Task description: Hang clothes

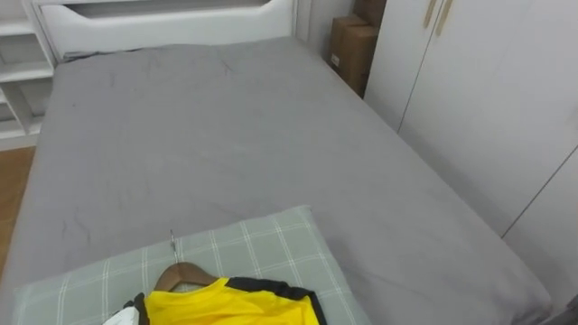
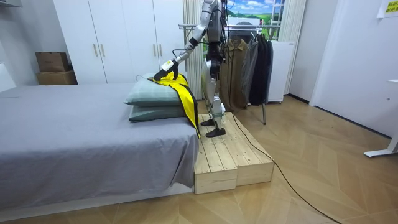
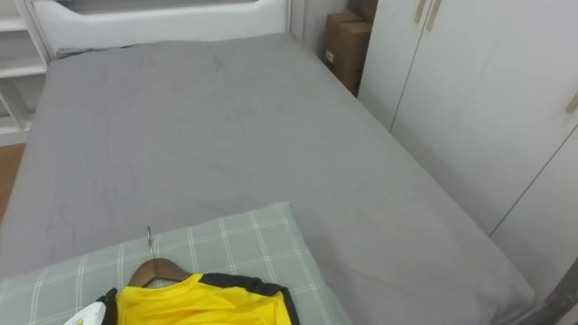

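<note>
Standing on the wooden platform (image 2: 230,155) at the right end of the bed (image 1: 226,135) in the room view, body turned toward the mattress. Left arm stretched out and down over the pillows. My left hand (image 2: 166,66) sits at the top of the yellow shirt (image 1: 230,305), touching or just above it. From the room view I cannot tell how the fingers stand, or whether they have hold of anything. The shirt is yellow with black along the shoulders and lies at the bottom centre of the eye views, already on a wooden hanger (image 1: 181,273). The hanger's shoulders are inside the collar and its metal hook (image 1: 172,241) points up the frame, flat on the cloth. Under it is a pale green checked pillow (image 1: 262,244). The room view shows that pillow stacked on a second pillow (image 2: 152,114), with the shirt's body draped off them and hanging down the end of the bed beside the platform. The grey sheet runs smooth up to the white headboard (image 1: 163,18) at the top of the frame. White shelves (image 1: 18,72) at the upper left, a white wardrobe (image 1: 488,99) down the right side, cardboard boxes (image 1: 352,50) at the upper right between headboard and wardrobe. Behind me in the room view, upper centre, stands a clothes rack (image 2: 186,26) with dark garments (image 2: 249,62) hanging from it.
</note>
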Robot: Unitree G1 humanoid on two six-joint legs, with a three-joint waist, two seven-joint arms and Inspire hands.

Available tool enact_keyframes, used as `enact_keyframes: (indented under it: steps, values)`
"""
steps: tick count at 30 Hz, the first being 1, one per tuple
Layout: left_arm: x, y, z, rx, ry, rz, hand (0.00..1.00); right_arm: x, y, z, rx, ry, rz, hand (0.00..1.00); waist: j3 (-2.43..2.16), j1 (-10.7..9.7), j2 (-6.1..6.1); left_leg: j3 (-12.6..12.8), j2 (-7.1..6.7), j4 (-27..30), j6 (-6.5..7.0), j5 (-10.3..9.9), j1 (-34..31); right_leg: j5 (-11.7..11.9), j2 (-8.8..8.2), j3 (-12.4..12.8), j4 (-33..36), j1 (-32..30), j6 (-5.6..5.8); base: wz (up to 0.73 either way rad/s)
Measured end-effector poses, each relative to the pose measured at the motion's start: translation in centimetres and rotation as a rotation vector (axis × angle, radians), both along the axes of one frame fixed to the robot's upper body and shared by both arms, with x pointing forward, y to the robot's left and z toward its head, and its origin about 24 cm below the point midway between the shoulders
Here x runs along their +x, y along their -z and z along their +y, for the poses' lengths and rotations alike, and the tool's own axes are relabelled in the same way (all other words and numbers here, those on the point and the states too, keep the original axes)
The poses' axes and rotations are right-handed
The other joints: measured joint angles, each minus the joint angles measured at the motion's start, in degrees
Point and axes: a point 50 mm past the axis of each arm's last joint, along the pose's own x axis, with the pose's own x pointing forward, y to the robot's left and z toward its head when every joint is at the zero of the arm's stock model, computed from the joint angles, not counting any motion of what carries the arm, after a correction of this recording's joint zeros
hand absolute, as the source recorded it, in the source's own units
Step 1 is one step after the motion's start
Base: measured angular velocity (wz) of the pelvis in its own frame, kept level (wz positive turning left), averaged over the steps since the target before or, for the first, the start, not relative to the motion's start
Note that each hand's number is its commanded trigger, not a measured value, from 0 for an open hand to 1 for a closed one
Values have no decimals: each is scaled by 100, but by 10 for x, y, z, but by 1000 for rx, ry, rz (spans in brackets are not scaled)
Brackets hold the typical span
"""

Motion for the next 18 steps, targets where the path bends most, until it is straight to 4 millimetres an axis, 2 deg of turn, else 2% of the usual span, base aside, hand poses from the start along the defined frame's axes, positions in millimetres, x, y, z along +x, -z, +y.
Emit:
enact_keyframes:
  steps: [7, 10, 12, 13, 14, 15, 18]
  values:
    - [1, 0, 0, -7, -1, 26, 0, 5, 0, 0, 2, 2, -17, 0, 2, -4, 0, 7, 6, 19, -1, -1, -93, 20, -4, -7, 14, -98, -3, 0]
    - [2, 0, 0, -13, 4, 34, 2, 8, -1, 1, 2, -1, -31, 0, 27, -13, -7, 4, 11, 32, -1, -1, -110, 20, -7, -21, 45, -121, -3, 0]
    - [3, 0, -1, -17, 9, 41, 27, 9, -1, 1, 1, -1, -32, 0, 39, -13, -1, -4, 12, 32, -1, -1, -111, 21, -10, -46, 53, -121, -3, 2]
    - [4, 0, -1, -22, 13, 47, 65, 9, -1, 1, 1, -1, -33, 0, 46, -12, 3, -8, 12, 32, -1, -1, -117, 20, -12, -54, 54, -124, -3, 3]
    - [4, 0, -1, -24, 14, 49, 90, 9, -1, 1, 1, -1, -33, 0, 47, -11, 4, -8, 12, 32, -1, -1, -134, 21, -14, -59, 55, -132, -3, 0]
    - [5, -1, -1, -25, 15, 49, 100, 9, -1, 1, 1, -1, -34, 0, 44, -10, 5, -8, 12, 37, -1, -1, -158, 22, -17, -68, 66, -173, -4, 0]
    - [10, -5, 0, -18, 16, 40, 100, 8, -1, 1, 1, -1, -31, 0, 54, -26, 3, -8, 12, 40, -1, 0, -183, 25, -18, -79, 62, -198, -6, 0]
